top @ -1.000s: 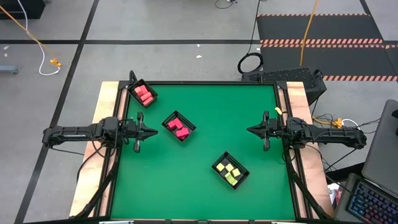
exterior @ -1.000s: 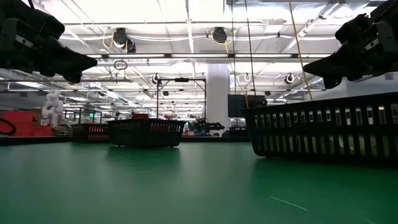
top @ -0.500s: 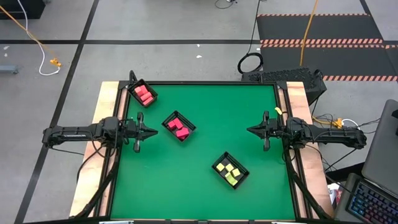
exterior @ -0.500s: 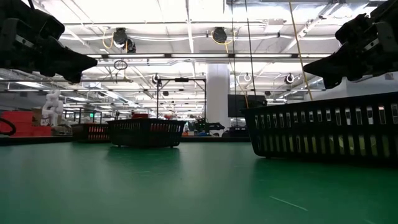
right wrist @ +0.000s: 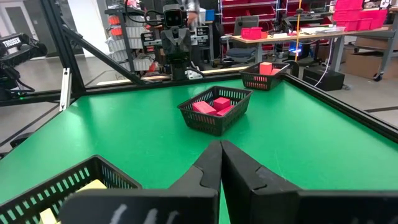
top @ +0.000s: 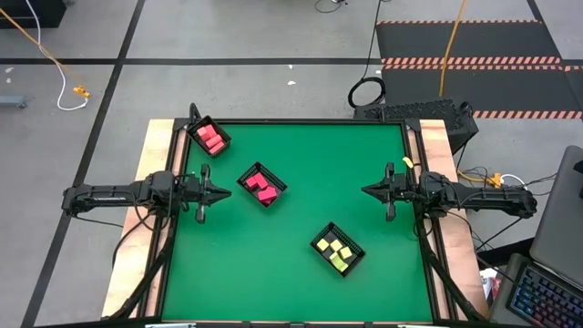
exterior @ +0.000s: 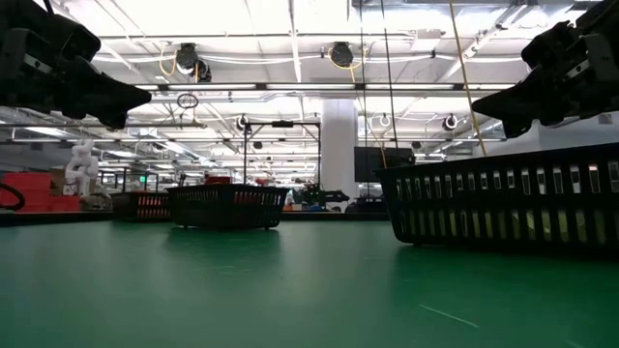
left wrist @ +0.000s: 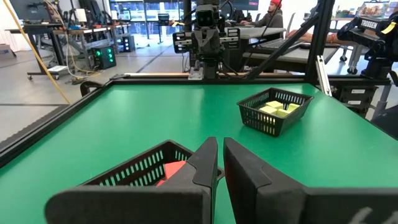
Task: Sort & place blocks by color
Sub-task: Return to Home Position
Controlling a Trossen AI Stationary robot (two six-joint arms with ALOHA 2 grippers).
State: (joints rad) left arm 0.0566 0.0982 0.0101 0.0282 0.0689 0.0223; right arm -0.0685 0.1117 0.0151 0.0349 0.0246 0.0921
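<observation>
Red blocks [top: 260, 183] lie in a black tray at the table's left middle; more red blocks [top: 211, 138] fill a second tray at the far left corner. Yellow blocks [top: 334, 249] sit in a third tray nearer the front right. My left gripper [top: 229, 193] hovers shut above the left side, just left of the middle red tray [left wrist: 146, 171]. My right gripper [top: 363, 190] hovers shut at the right side, pointing toward the table's middle, the red tray [right wrist: 216, 107] ahead of it. Neither holds a block.
The green table top [top: 301, 155] lies bare between the trays. Wooden side rails [top: 155, 146] border the table left and right. In the low view the yellow tray's wall [exterior: 503, 203] stands close on the right, the red trays [exterior: 228, 205] farther back.
</observation>
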